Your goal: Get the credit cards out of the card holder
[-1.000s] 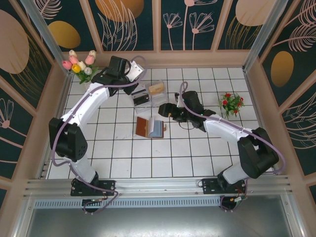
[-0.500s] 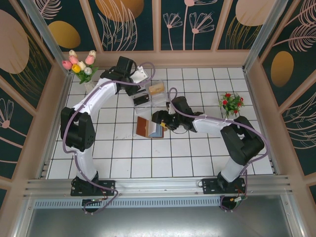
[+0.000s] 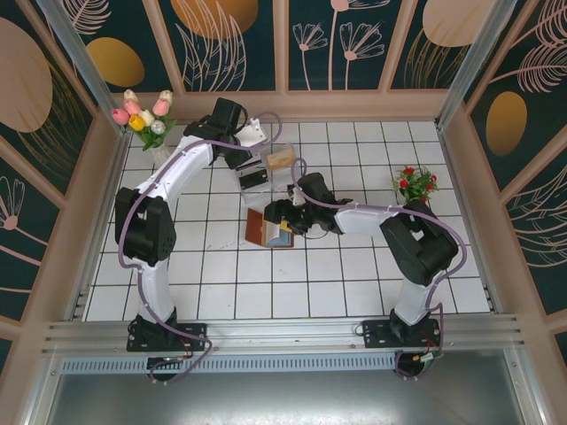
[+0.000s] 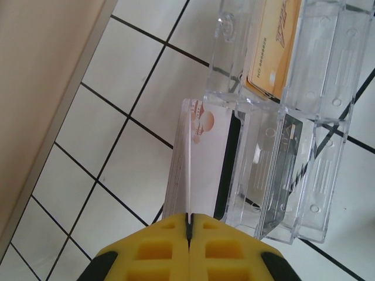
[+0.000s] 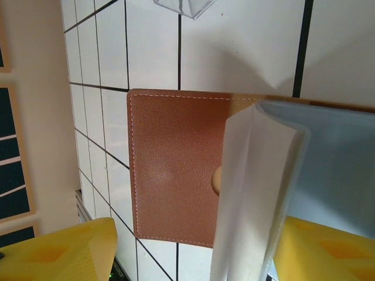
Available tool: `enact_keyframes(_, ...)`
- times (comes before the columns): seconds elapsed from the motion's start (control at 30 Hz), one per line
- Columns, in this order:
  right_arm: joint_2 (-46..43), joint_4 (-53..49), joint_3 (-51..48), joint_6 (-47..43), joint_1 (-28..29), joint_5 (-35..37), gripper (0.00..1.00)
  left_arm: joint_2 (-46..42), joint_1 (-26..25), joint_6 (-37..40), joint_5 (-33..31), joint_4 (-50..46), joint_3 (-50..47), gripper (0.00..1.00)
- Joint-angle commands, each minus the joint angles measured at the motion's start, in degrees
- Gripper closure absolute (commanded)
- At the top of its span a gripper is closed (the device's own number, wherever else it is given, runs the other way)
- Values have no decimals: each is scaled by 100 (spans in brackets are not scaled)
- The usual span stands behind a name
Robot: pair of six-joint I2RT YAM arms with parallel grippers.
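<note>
Right tool (image 3: 280, 215) moved over brown card holder (image 5: 176, 170), spread, left tool (image 4: 188, 219) pinching credit card (image 4: 191, 170)

White links (image 3: 182, 173), black joints (image 3: 146, 237), lilac cables (image 3: 122, 226); yellow pincer fingers (image 4: 140, 252).

Reaching well beyond the card holder (image 3: 256, 227) with the left arm, elbow raised; left gripper (image 4: 188, 218) pinched tight on the edge of a thin white card (image 4: 190, 153). Bent low over the card holder with the right arm; right gripper (image 5: 196, 237) spread wide, fingers on either side of the holder's inner leaf.
</note>
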Motion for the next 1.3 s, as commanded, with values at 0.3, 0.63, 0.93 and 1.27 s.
enact_keyframes(0.3,150,92,168,13,114,-115,30,205,18,590,55,-488,165,100)
enact_keyframes(0.63,121,-334,420,-254,261,65,31,468,16,485,9,-690,465,100)
enact_keyframes(0.93,149,-338,424,-159,341,65,31,654,18,529,-112,-796,671,92)
enact_keyframes(1.27,152,-322,456,-98,395,87,31,704,18,318,-237,-499,735,79)
